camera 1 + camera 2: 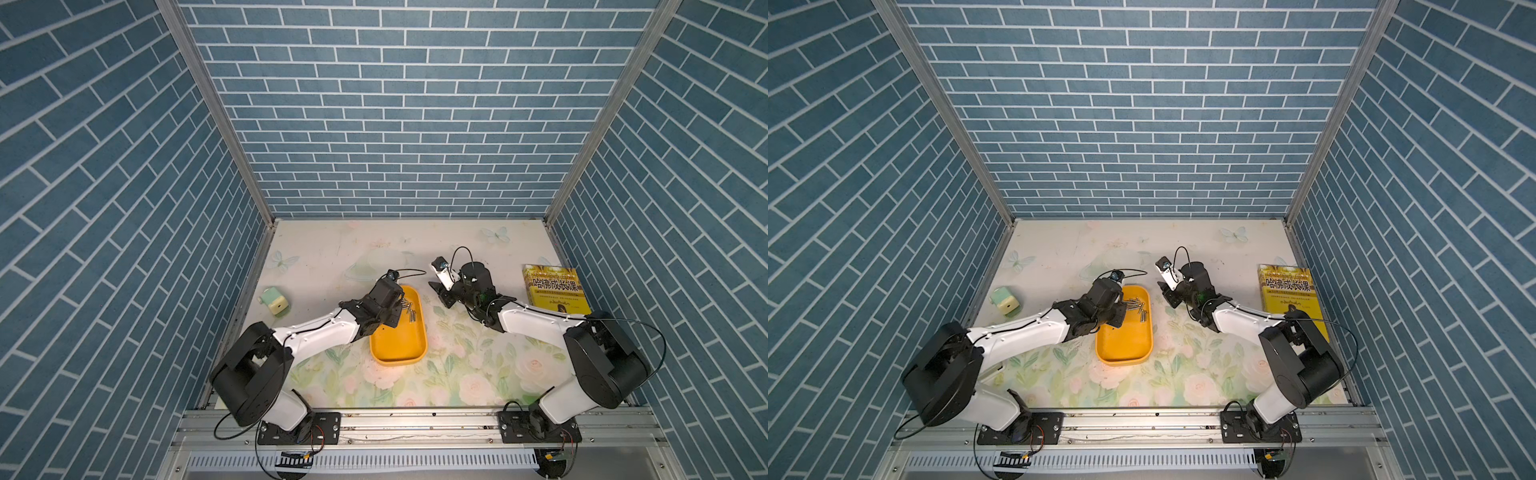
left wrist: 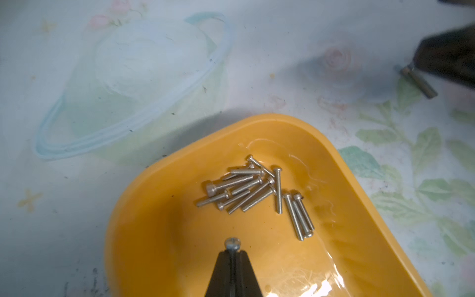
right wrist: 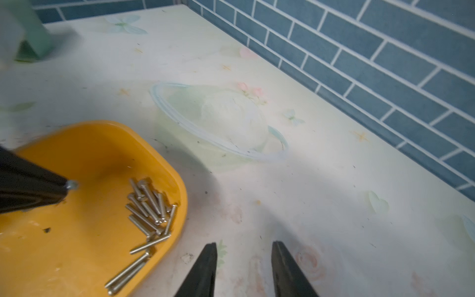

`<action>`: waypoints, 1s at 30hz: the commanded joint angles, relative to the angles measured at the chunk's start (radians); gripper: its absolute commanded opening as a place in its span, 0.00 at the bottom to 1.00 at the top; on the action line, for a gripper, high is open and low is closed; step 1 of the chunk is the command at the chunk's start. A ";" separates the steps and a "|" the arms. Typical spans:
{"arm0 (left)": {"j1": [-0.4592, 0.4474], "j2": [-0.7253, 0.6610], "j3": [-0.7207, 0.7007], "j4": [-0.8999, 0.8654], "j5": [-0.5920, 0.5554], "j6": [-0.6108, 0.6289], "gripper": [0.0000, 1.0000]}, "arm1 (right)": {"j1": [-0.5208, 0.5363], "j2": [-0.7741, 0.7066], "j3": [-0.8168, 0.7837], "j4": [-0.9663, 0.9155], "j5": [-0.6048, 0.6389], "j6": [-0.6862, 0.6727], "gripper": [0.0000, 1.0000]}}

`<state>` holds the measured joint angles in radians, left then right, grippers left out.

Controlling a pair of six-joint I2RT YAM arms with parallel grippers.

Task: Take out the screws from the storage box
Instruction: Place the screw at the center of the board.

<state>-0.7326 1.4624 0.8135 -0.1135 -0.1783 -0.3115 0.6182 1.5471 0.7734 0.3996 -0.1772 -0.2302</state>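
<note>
Floral mat [image 1: 457,374] bears the storage box [image 2: 154,231]; left pincer [image 2: 232,253] clenches a screw [image 2: 232,243] near the screws [image 2: 246,187]; right pincer [image 3: 244,244] released.

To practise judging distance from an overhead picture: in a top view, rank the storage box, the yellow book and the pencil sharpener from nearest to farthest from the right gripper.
From the right gripper:
1. storage box, close beside it, on its left.
2. yellow book, out on the right side.
3. pencil sharpener, past the box, far left.

top views: high, frnt edge, lkg dn, far | wrist cams: close, oblique | all share storage box [image 1: 399,340]
</note>
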 commanded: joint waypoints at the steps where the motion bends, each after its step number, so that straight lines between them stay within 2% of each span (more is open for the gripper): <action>1: 0.047 -0.068 -0.039 0.039 -0.056 -0.053 0.00 | 0.011 -0.032 0.008 0.035 -0.139 -0.065 0.41; 8: 0.189 -0.175 -0.121 0.047 -0.066 -0.148 0.00 | 0.105 -0.010 0.046 -0.047 -0.175 -0.221 0.43; 12: 0.277 -0.176 -0.150 0.045 -0.029 -0.185 0.00 | 0.158 0.058 0.122 -0.144 -0.134 -0.289 0.41; 21: 0.395 -0.026 -0.149 0.024 0.060 -0.228 0.00 | 0.183 0.253 0.357 -0.365 -0.014 -0.337 0.38; 26: 0.418 0.043 -0.131 -0.010 0.010 -0.242 0.00 | 0.183 0.318 0.424 -0.436 0.010 -0.349 0.38; 30: 0.426 0.070 -0.120 -0.014 0.014 -0.244 0.00 | 0.185 0.373 0.476 -0.489 0.012 -0.364 0.36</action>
<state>-0.3172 1.5208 0.6662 -0.1043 -0.1486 -0.5434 0.7990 1.8858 1.2060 -0.0074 -0.1829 -0.5594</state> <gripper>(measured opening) 0.079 0.366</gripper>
